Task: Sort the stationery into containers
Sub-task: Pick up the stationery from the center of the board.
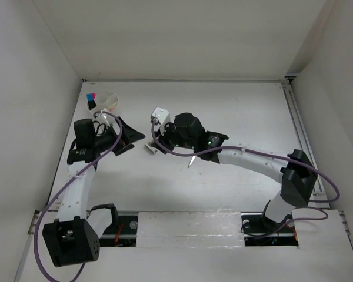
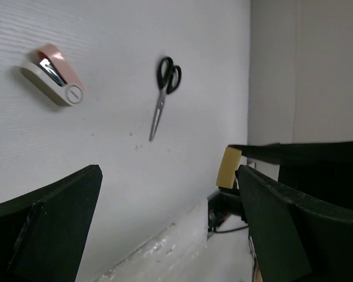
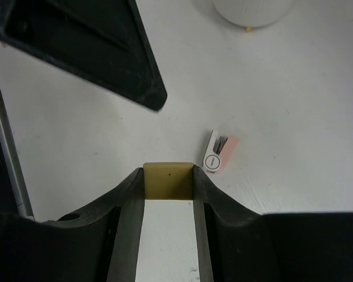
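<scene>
A: Gripping anything on the right?
B: Pinching the tan eraser point(image 3: 168, 183) squarely between the fingers of the right gripper point(image 3: 168, 171), lifted clear of the counter, a little left of its middle.
A: Working on which step, judging by that?
B: Probably carrying the eraser toward the white cup point(image 1: 116, 97) sitting in the far-left corner, seemingly already holding the two markers point(image 1: 93, 97), blue cap and pink cap showing.
A: Doing anything with the left?
B: Hovering the left gripper point(image 2: 169, 176) with fingers spread wide, gripping nothing, close beside the eraser and not far from the cup.
A: Getting in the way, then?
B: Possibly crowding the route. Calling for either a swing past it toward the far-left corner or a handover into those spread fingers; not managing to tell which from here.
A: Leaving what on the counter?
B: Leaving the black-handled scissors point(image 2: 163, 94) lying flat near the middle, and the small white-pink piece point(image 2: 53, 73) lying to their left, toward the left edge — both well apart from the cup.
A: Needing what at the cup itself?
B: Lining up over a free compartment, lowering, then parting the fingers above it — not over the rim.
</scene>
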You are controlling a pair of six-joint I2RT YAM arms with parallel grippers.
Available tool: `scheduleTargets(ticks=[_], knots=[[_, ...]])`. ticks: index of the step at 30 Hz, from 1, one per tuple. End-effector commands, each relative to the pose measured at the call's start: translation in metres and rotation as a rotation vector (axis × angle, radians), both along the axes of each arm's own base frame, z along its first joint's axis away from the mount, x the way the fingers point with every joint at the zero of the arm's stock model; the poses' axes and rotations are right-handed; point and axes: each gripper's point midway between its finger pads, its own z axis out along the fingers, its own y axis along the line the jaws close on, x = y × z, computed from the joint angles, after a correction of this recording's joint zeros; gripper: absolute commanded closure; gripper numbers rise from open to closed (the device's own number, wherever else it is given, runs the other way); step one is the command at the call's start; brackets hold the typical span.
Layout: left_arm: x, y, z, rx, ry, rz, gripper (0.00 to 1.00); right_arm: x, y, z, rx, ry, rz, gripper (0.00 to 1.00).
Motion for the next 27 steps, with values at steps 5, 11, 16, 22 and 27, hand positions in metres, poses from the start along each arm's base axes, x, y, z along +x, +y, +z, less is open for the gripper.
scheduleTargets(ticks=[5,11,16,22,27], knots=[[-0.032,-0.035,0.030,-0.168,-0.136,-0.256,0.04,-0.009,0.008,0.025,0.061,-0.085,0.103,1.00],[-0.038,-0.038,0.032,-0.191,-0.131,-0.281,0.05,-0.017,0.013,0.032,0.089,-0.097,0.134,1.00],[-0.039,-0.038,0.026,-0.193,-0.122,-0.280,0.14,-0.030,0.019,0.041,0.124,-0.093,0.185,1.00],[-0.039,-0.039,0.028,-0.196,-0.131,-0.289,0.25,-0.044,0.025,0.053,0.158,-0.085,0.226,1.00],[-0.041,-0.040,0.025,-0.203,-0.123,-0.296,0.46,-0.045,0.029,0.060,0.185,-0.096,0.223,1.00]])
